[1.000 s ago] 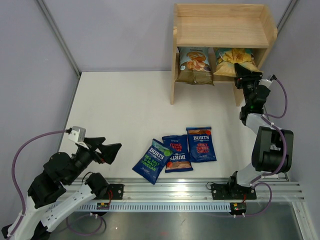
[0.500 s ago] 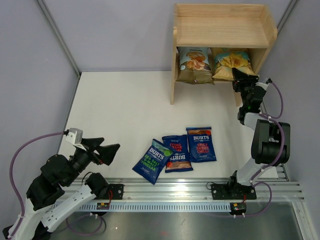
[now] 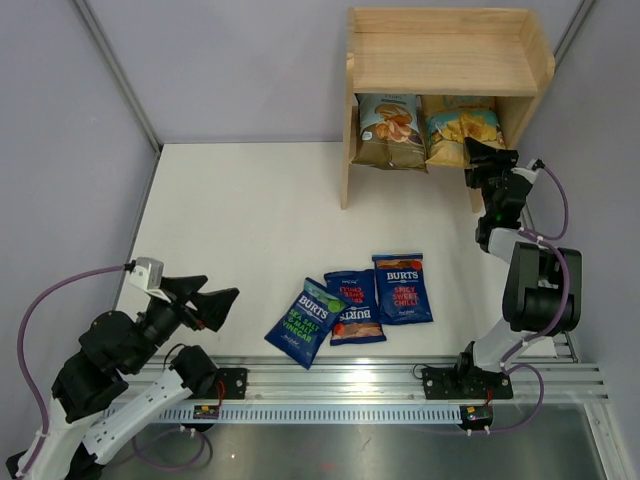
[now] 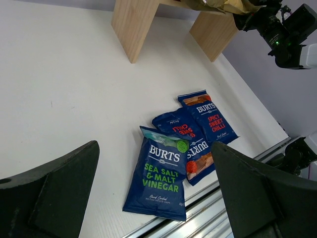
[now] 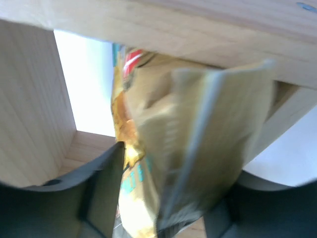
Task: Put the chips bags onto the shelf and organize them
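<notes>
The shelf (image 3: 450,50) stands at the back right. On its lower tier lean a light-blue-and-olive chips bag (image 3: 388,125) and a tan-and-teal chips bag (image 3: 460,125). My right gripper (image 3: 478,152) is at the tan bag's lower right corner. In the right wrist view that bag (image 5: 198,144) is blurred and fills the gap in the right gripper (image 5: 178,163). Three dark-blue BURTS bags (image 3: 306,320) (image 3: 356,308) (image 3: 402,288) lie overlapping on the table. My left gripper (image 3: 228,305) is open, raised and to their left, with the sea salt bag (image 4: 161,178) ahead of it.
The shelf's top tier (image 3: 440,60) holds nothing. A metal rail (image 3: 400,385) runs along the near edge just below the BURTS bags. Grey walls enclose the white table (image 3: 250,220) on both sides.
The tan-and-teal bag has settled further back and more upright on the lower tier. My right gripper has drawn back slightly and its jaws have widened. The left arm has barely shifted.
</notes>
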You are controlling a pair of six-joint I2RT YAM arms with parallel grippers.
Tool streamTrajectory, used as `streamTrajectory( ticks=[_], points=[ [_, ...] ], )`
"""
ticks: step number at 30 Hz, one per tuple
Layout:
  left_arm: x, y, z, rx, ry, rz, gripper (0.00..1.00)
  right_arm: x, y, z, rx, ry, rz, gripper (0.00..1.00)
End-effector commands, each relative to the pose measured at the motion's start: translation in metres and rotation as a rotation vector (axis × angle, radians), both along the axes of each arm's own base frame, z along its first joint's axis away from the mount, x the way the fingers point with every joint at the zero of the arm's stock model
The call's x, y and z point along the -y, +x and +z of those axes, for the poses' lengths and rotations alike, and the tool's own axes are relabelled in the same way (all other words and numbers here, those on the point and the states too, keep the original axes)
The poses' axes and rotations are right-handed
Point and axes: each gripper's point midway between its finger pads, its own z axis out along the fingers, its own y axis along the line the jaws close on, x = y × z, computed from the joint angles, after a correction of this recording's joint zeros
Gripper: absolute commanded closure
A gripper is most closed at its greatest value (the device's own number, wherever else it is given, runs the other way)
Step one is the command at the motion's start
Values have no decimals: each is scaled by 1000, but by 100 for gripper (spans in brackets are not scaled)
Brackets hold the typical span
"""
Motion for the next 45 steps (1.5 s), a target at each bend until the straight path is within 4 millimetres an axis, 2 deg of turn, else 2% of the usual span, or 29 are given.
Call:
streamTrajectory(
  ticks=[1,5,8,9,18,25,29,33,34,36,37,39,40,43,44,45],
  points=[
    [1,-1,13,56,-30,-14,1,4,-10,29,53,-84,-23,34],
    [0,-2,14,61,-34,-14,1,3,-14,24,9,-95,-21,26],
    [0,-2,14,62,-33,-14,1,2,-18,22,-27,-101,-17,10],
    [0,-2,14,61,-34,-14,1,2,-19,22,-38,-103,-17,1],
    [-4,1,13,51,-34,18,1,7,-37,9,-184,-94,-60,1],
    [-11,10,8,11,-20,91,1,8,-62,16,-227,-118,-89,1],
    [-6,18,1,-39,14,110,1,4,-79,24,-244,-138,-81,1],
    [12,29,-9,-107,55,92,1,-8,-101,28,-254,-217,-26,1],
    [24,32,-18,-141,82,58,1,-11,-110,27,-270,-235,-14,0],
    [41,37,-26,-163,90,15,1,-13,-121,19,-310,-282,2,1],
    [54,40,-37,-200,121,-23,1,-16,-134,10,-360,-292,15,1],
    [69,48,-47,-228,127,-42,1,-19,-149,4,-382,-327,31,1],
    [76,53,-58,-266,150,-44,1,-25,-161,3,-355,-333,49,1],
    [94,62,-69,-308,159,-67,1,-54,-185,17,-175,-371,168,0],
    [103,68,-78,-335,183,-77,1,-60,-191,18,-156,-366,193,1],
    [108,70,-79,-342,184,-92,1,-73,-201,22,-127,-369,259,1]
  ],
)
